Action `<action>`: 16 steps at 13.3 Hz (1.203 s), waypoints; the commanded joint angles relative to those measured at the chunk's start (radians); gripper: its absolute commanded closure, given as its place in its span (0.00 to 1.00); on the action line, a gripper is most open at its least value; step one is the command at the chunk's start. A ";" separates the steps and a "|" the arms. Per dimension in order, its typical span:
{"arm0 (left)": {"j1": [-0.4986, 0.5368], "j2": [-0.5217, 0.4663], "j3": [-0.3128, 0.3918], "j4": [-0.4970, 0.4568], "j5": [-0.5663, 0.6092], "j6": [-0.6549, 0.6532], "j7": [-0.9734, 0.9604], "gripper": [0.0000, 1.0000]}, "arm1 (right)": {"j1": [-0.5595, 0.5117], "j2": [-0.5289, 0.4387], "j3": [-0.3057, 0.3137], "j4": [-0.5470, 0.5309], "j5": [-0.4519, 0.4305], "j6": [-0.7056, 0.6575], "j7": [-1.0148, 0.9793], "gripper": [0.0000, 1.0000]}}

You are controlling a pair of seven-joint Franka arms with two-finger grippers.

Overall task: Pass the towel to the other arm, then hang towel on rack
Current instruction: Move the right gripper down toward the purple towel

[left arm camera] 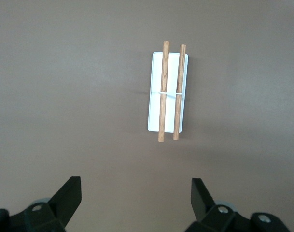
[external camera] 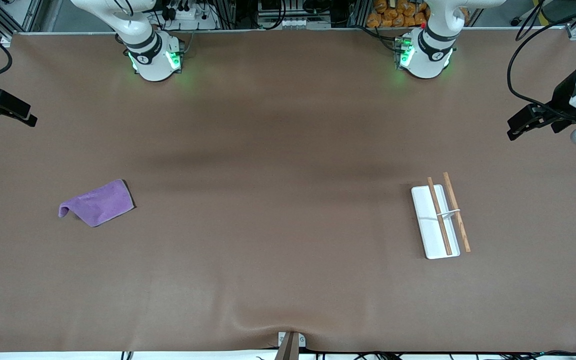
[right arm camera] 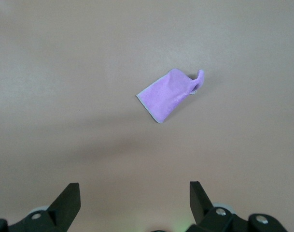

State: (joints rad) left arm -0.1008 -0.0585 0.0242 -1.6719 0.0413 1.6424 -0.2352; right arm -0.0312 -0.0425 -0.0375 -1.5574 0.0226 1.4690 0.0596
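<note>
The purple towel [external camera: 99, 202] lies flat on the brown table toward the right arm's end, one corner folded up. It also shows in the right wrist view [right arm camera: 167, 94]. The rack [external camera: 425, 220], a white base with two brown rods [external camera: 440, 215], stands toward the left arm's end and shows in the left wrist view [left arm camera: 170, 77]. My right gripper [right arm camera: 134, 188] is open and empty, high over the table near the towel's end [external camera: 28, 119]. My left gripper [left arm camera: 135, 186] [external camera: 515, 131] is open and empty, high over the table near the rack.
The brown table mat [external camera: 278, 200] has a small wrinkle at its front edge by a mount [external camera: 290, 342]. Both arm bases [external camera: 155, 57] [external camera: 423, 55] stand along the back edge. Cables and clutter lie off the table.
</note>
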 commanded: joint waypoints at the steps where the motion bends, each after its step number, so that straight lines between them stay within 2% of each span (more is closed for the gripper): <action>1: 0.003 0.017 0.000 0.040 -0.015 -0.029 0.019 0.00 | -0.009 0.000 0.004 0.011 0.002 -0.004 0.006 0.00; 8: 0.006 0.008 -0.016 0.026 -0.015 -0.046 0.033 0.00 | -0.010 0.000 0.002 0.025 0.002 -0.006 0.008 0.00; 10: 0.009 0.012 -0.017 0.024 -0.014 -0.046 0.036 0.00 | -0.045 0.007 -0.008 0.058 0.019 -0.013 0.000 0.00; 12: 0.003 0.014 -0.018 0.023 -0.014 -0.046 0.034 0.00 | -0.044 0.007 -0.004 0.085 -0.012 -0.015 -0.004 0.00; 13: 0.003 0.014 -0.020 0.023 -0.014 -0.046 0.034 0.00 | -0.059 0.018 -0.007 0.080 -0.015 -0.007 -0.004 0.00; 16: 0.012 0.014 -0.020 0.024 -0.014 -0.046 0.036 0.00 | -0.081 0.134 -0.008 0.079 -0.026 -0.004 -0.004 0.00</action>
State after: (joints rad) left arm -0.0992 -0.0482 0.0076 -1.6626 0.0413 1.6124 -0.2200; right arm -0.0941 -0.0037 -0.0525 -1.5054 0.0139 1.4690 0.0603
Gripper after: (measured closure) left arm 0.000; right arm 0.000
